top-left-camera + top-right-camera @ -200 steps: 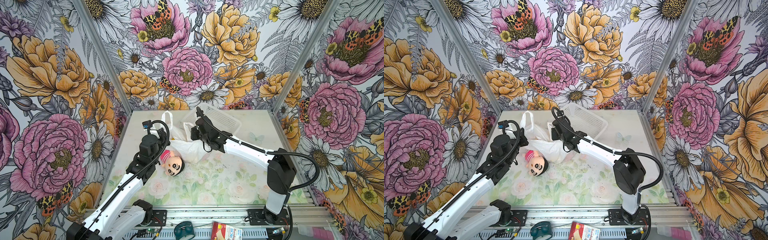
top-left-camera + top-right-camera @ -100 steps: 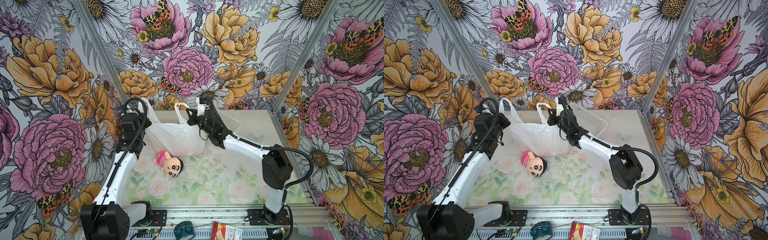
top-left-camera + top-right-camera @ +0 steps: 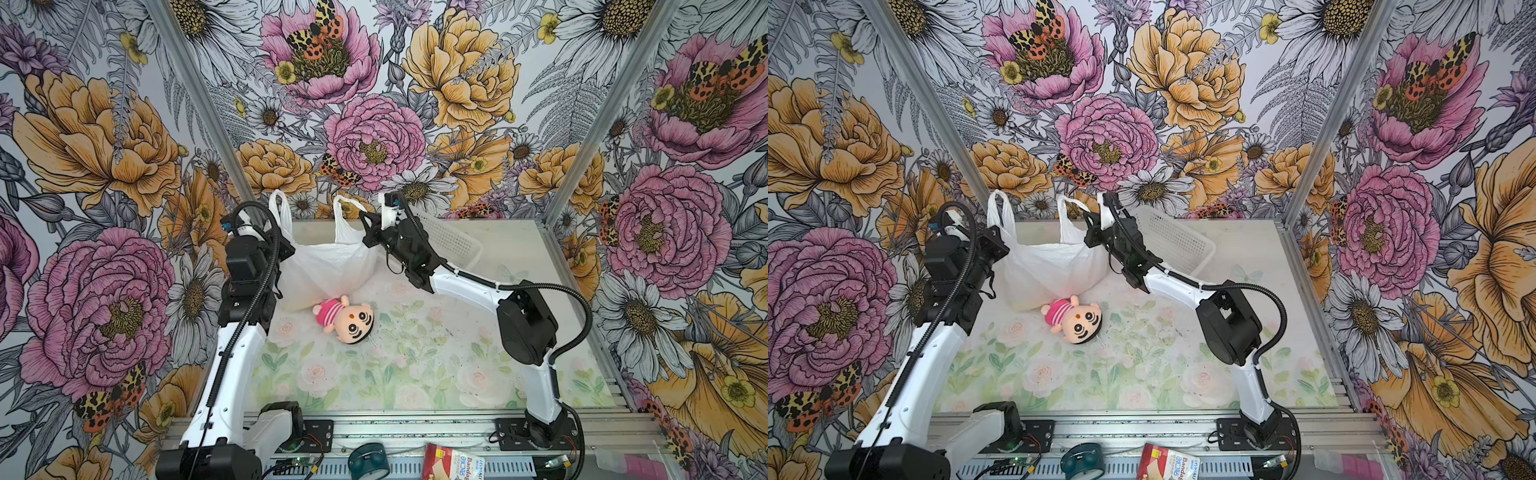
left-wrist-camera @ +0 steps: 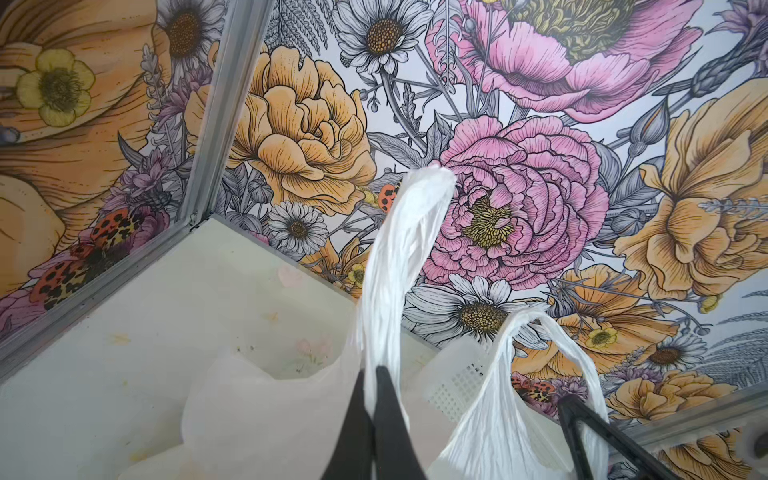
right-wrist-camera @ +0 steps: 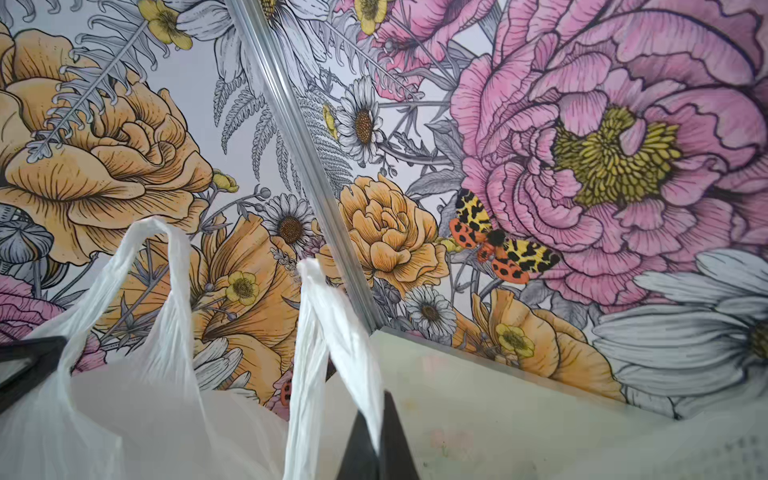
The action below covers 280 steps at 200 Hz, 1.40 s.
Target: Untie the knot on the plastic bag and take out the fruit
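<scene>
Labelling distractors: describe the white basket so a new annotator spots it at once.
In both top views, find the floral-print table and go to its far edge under the back wall. There, partly behind the right arm, sits the white basket. Unlike the soft, crinkly plastic bag beside it, it is rigid with a grid of small holes.

overhead pair; wrists close, share plastic bag [image 4: 249,424]

Floral tabletop [image 3: 415,374], plush doll [image 3: 347,318] lying mid-table, plastic bag [image 3: 328,266] sagging beside it, perforated basket [image 3: 453,239] behind.
</scene>
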Each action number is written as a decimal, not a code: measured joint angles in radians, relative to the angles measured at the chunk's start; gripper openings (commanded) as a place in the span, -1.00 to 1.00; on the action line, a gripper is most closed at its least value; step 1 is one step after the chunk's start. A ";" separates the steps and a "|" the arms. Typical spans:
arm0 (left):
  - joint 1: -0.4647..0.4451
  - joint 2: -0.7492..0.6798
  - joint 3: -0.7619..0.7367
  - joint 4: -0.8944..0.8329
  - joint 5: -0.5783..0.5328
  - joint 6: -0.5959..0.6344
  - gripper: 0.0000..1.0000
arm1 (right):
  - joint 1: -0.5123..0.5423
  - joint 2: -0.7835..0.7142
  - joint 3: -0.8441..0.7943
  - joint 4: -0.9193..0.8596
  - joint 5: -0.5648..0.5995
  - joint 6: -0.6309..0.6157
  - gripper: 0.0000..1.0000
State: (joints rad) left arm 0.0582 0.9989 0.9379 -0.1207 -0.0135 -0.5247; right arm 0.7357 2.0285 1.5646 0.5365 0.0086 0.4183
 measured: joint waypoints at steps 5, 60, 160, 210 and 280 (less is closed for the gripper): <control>-0.006 -0.026 -0.040 0.006 -0.006 -0.004 -1.00 | 0.004 -0.026 -0.068 0.035 0.010 0.002 -1.00; -0.241 -0.294 -0.453 -0.011 -0.186 -0.089 -0.92 | 0.053 -0.119 -0.637 0.389 0.151 0.036 -1.00; -0.343 -0.277 0.119 -0.411 -0.382 0.140 0.60 | 0.162 -0.245 -0.887 0.647 0.340 0.032 -1.00; -0.334 -0.029 0.597 -0.620 -0.345 0.357 0.85 | 0.181 -0.248 -0.888 0.658 0.365 0.033 -1.00; -0.384 0.297 0.757 -0.689 -0.069 0.772 0.70 | 0.262 -0.221 -0.888 0.674 0.465 0.005 -1.00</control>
State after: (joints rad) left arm -0.3256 1.2961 1.6947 -0.8093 -0.0822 0.2470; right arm 0.9974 1.8072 0.6762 1.2106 0.4732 0.4232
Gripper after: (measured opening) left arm 0.861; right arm 0.044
